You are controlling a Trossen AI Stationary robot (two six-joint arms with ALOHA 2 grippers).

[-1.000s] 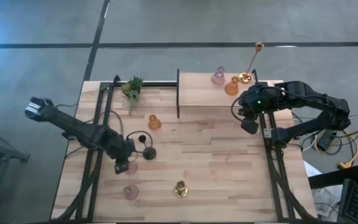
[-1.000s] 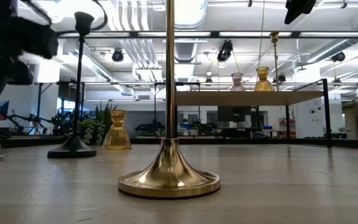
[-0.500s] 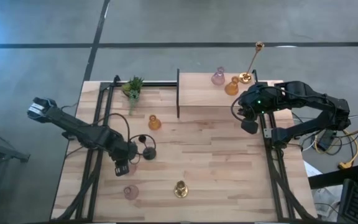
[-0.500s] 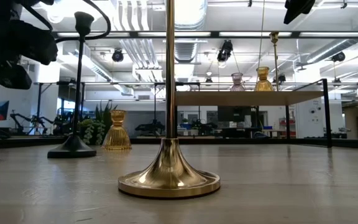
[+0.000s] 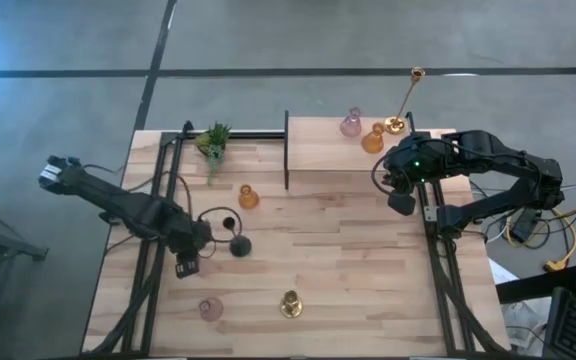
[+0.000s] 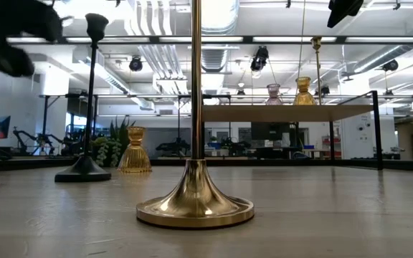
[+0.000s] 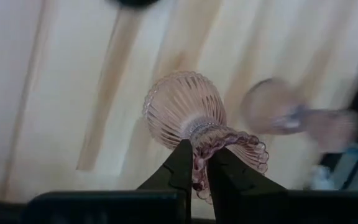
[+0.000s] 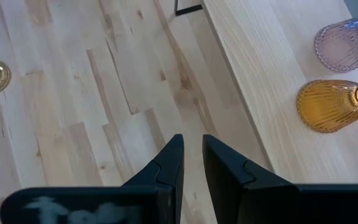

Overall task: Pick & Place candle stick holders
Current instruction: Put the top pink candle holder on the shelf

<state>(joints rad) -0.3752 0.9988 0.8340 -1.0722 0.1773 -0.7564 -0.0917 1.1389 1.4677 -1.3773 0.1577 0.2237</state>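
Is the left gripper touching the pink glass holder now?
Touching. In the left wrist view, the left gripper is closed on the frilled rim of the pink glass holder, with no gap at either finger.

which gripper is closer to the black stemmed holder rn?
Left. The left gripper, shut on a pink glass holder, sits just beside the black stemmed holder. The right gripper waits far across the table, by the raised shelf.

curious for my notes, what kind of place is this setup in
Likely a robotics lab or open workshop: exposed ceiling ducts and strip lights overhead, a bare concrete floor around the wooden table, and desks beyond it.
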